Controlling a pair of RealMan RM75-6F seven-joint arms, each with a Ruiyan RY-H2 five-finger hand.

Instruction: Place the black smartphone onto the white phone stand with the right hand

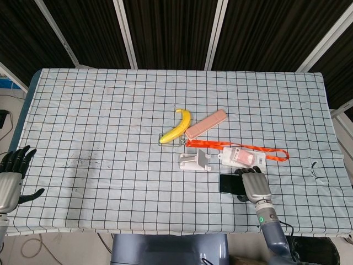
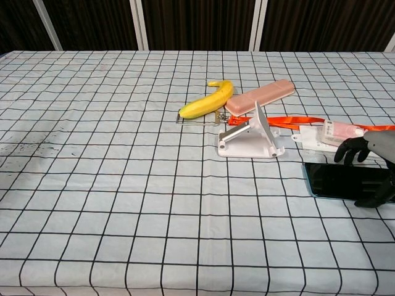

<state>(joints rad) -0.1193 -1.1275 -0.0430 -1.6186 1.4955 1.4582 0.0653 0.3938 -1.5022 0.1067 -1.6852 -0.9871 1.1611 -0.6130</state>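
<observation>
Checked tablecloth (image 1: 110, 121), robot hand (image 1: 255, 186) over smartphone (image 2: 339, 180)

right robot hand (image 1: 255, 184) fingers spread, left robot hand (image 1: 12, 172) open

Worktop (image 1: 110, 110): covered by a white cloth with a black grid, a dark smudge near its left side
Banana (image 1: 177, 126): yellow, lying flat near the centre, its lower end over a small metal clip or ring
Pink case (image 1: 206, 123): long and flat, just right of the banana, angled
Orange lanyard (image 1: 259, 148): stretched rightward from below the pink case
Small pink pack: lying on a flat white package, beside the lanyard
</observation>
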